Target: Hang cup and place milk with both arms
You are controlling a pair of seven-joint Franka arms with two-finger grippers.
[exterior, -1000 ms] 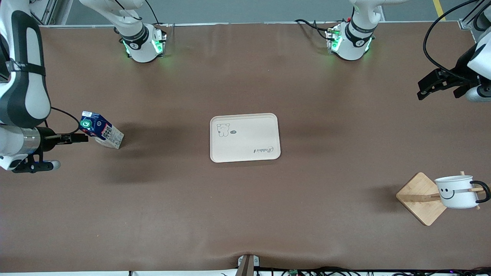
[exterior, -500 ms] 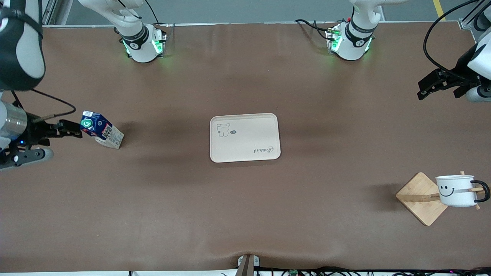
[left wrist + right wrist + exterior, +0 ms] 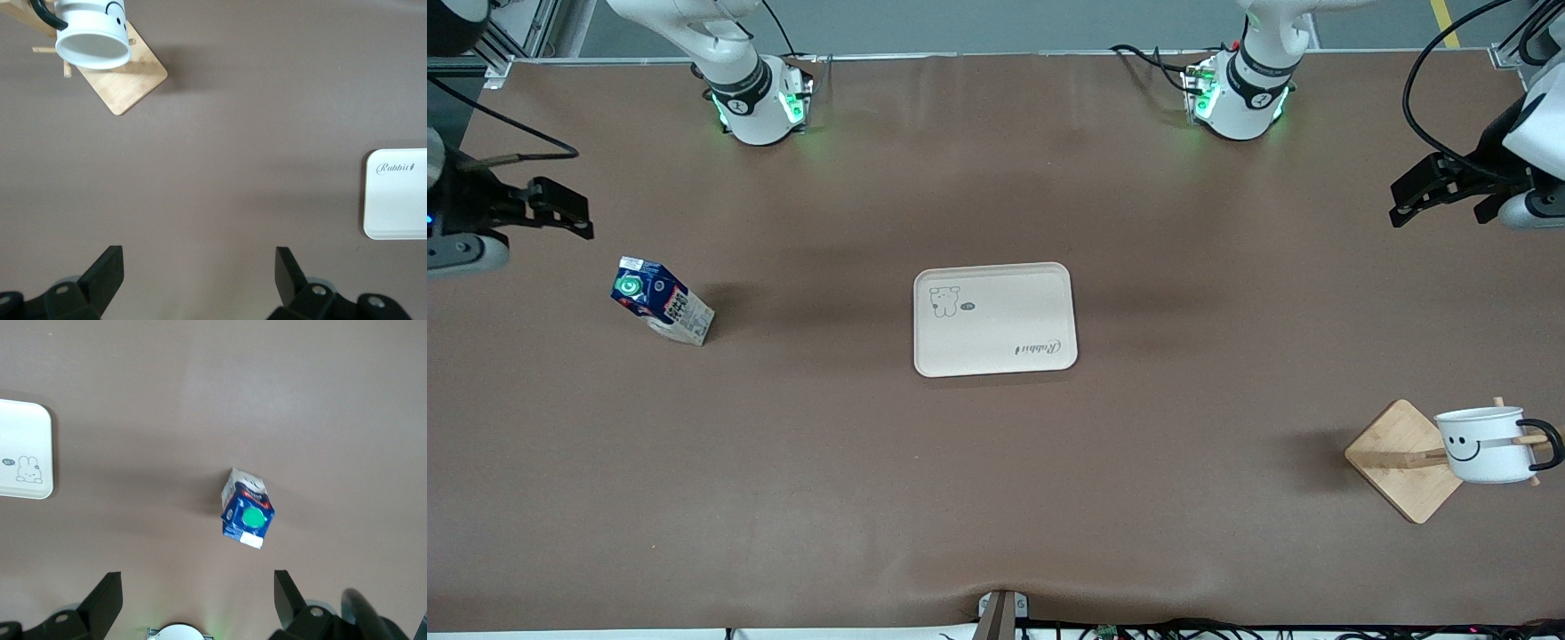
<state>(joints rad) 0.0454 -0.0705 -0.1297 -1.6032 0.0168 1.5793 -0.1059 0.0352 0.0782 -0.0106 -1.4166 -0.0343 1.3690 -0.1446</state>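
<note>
The white cup (image 3: 1485, 444) with its smiley face hangs by its black handle on a peg of the wooden stand (image 3: 1400, 458) at the left arm's end of the table; it also shows in the left wrist view (image 3: 92, 30). The dark-blue milk (image 3: 660, 302) with a green cap stands on the table at the right arm's end, off the tray; it shows in the right wrist view (image 3: 247, 513). My right gripper (image 3: 560, 213) is open and empty, up in the air near the milk. My left gripper (image 3: 1414, 196) is open and empty, high over the table's edge.
A cream tray (image 3: 994, 318) with a rabbit print lies in the table's middle and holds nothing. Its edge shows in both wrist views, the left (image 3: 397, 193) and the right (image 3: 23, 450). The arm bases (image 3: 756, 98) stand along the table's back edge.
My right gripper has drawn away from the milk and risen, leaving the carton standing in place. The left gripper has barely shifted. The cup still hangs on the stand.
</note>
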